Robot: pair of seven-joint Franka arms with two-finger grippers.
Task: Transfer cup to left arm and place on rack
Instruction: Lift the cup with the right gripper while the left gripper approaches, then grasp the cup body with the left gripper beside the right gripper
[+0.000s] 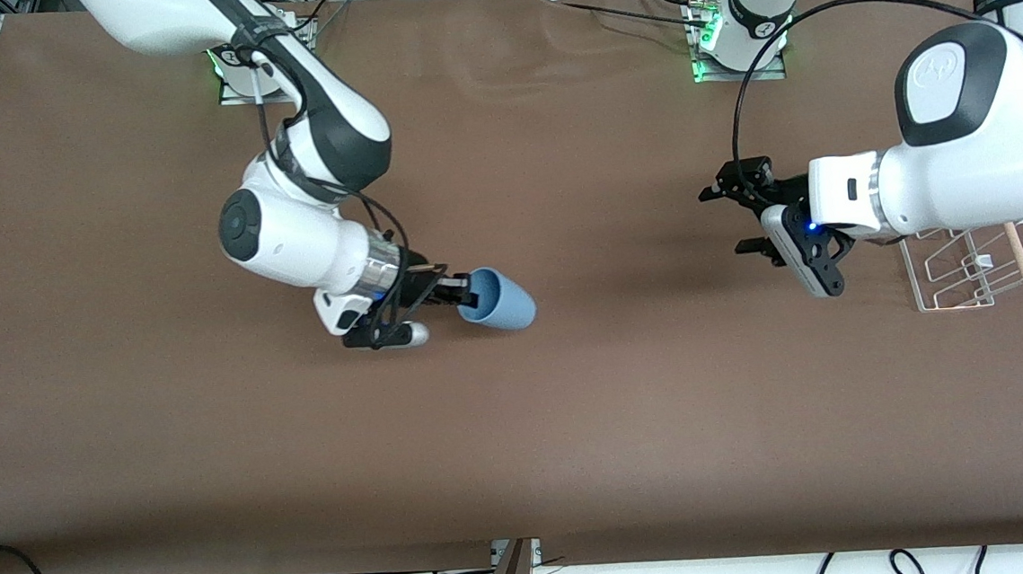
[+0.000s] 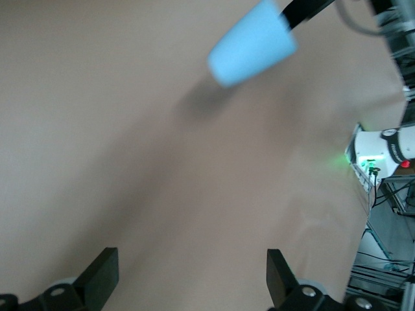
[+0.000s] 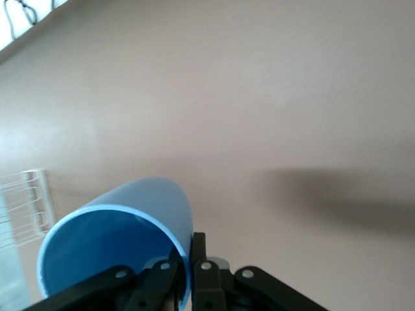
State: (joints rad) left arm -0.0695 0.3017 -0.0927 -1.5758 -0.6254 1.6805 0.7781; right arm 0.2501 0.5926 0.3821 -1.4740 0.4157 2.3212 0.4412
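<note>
Cup [image 1: 499, 301]: a plain light-blue tapered tumbler with no handle, held tipped on its side above the brown worktop [image 1: 523, 448], its open mouth facing the right gripper [image 1: 465, 296] and its narrower closed base pointing toward the left arm's end. The right gripper is clamped on the cup's rim, one finger inside the mouth and one outside. A wide bare stretch of worktop lies between the cup and the rack [image 1: 969, 268], a small white wire frame with looped prongs and a light wooden dowel [image 1: 1020, 255] along one side, standing toward the left arm's end. The left gripper [image 1: 732, 217] hovers beside the rack, fingers spread apart and holding nothing, pointing toward the cup.
</note>
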